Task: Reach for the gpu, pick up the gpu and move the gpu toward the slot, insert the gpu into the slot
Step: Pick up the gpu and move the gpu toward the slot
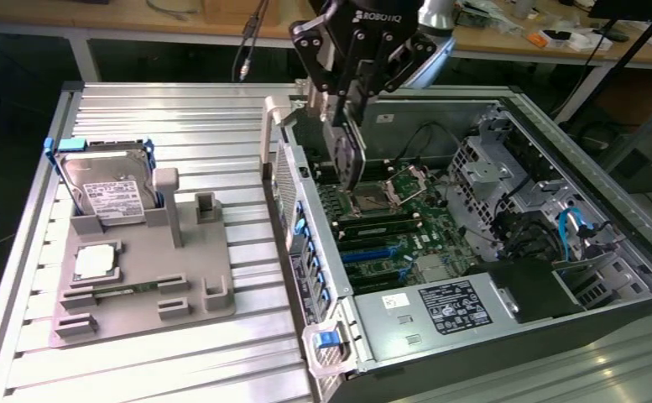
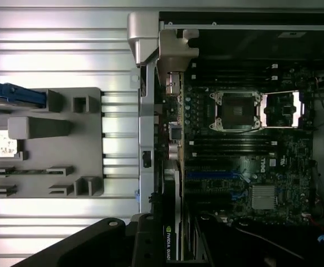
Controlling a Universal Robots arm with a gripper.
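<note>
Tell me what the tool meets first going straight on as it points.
Probably the motherboard, near the socket: the gpu held in the tool hangs lowest and would touch first. Depth is unclear.

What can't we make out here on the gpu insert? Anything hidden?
- Exterior view: the lower edge of the gpu, held by the gripper, and the slot beneath are hidden by the card itself; seated or not, cannot tell.
- Wrist view: gpu seen edge-on, partly cut off by the frame edge.
- Exterior view: hard drive label text, too small.
</note>
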